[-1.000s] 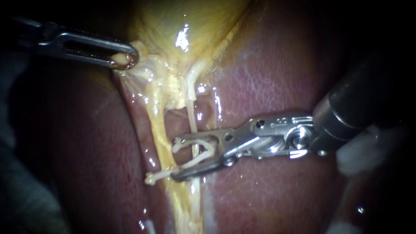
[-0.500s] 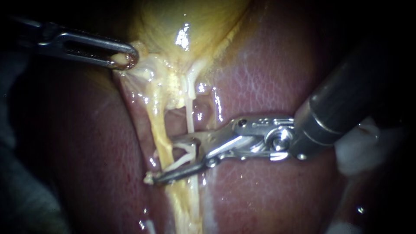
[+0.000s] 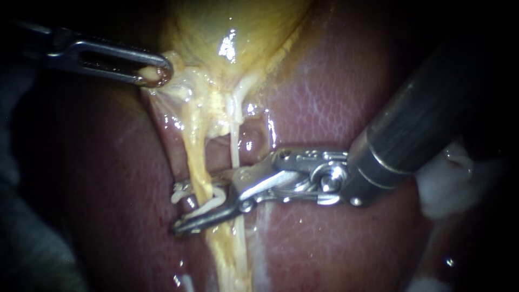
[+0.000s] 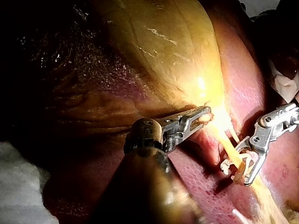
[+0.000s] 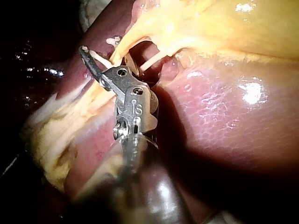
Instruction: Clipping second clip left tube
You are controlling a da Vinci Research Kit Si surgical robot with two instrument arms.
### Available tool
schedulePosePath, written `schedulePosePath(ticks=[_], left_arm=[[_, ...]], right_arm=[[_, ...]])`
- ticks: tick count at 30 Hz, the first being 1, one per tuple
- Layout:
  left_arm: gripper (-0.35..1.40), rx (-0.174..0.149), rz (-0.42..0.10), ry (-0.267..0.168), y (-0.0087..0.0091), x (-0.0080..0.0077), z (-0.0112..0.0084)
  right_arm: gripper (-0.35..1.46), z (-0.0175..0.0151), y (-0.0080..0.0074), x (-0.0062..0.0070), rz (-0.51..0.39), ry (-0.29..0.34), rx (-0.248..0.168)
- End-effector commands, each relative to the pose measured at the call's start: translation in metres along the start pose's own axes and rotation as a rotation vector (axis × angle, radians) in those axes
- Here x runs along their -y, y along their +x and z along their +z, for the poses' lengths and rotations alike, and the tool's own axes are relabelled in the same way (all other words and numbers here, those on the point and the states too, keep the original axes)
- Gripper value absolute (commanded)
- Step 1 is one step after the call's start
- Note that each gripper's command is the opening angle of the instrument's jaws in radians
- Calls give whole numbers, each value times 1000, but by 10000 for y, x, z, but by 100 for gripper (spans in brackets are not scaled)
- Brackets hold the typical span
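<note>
Evidently the right instrument, jaws wide apart, holds an unclosed clip astride the left tube, leaving only the squeeze, while the left instrument pinches gallbladder tissue.

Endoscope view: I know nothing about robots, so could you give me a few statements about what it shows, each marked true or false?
1. The left instrument has its jaws shut on pale tissue below the gallbladder. True.
2. The right instrument holds a white clip in its jaws. True.
3. The right instrument's jaws are well away from any tube. False: they straddle the yellow left tube.
4. Only one tube shows. False: a thinner pale tube runs beside the yellow one.
</note>
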Motion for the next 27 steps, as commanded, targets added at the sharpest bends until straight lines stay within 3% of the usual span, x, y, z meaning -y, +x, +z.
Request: schedulePosePath(ticks=[1, 8, 16, 27], left_arm=[[-35, 0, 0, 0, 0, 0, 0], [-35, 0, 0, 0, 0, 0, 1], [-35, 0, 0, 0, 0, 0, 0], [-35, 0, 0, 0, 0, 0, 0]], right_arm=[[47, 0, 1, 3, 1, 3, -3], [47, 6, 6, 24, 12, 65, -37], [44, 11, 11, 45, 11, 155, -21], [38, 7, 14, 46, 15, 153, -23]])
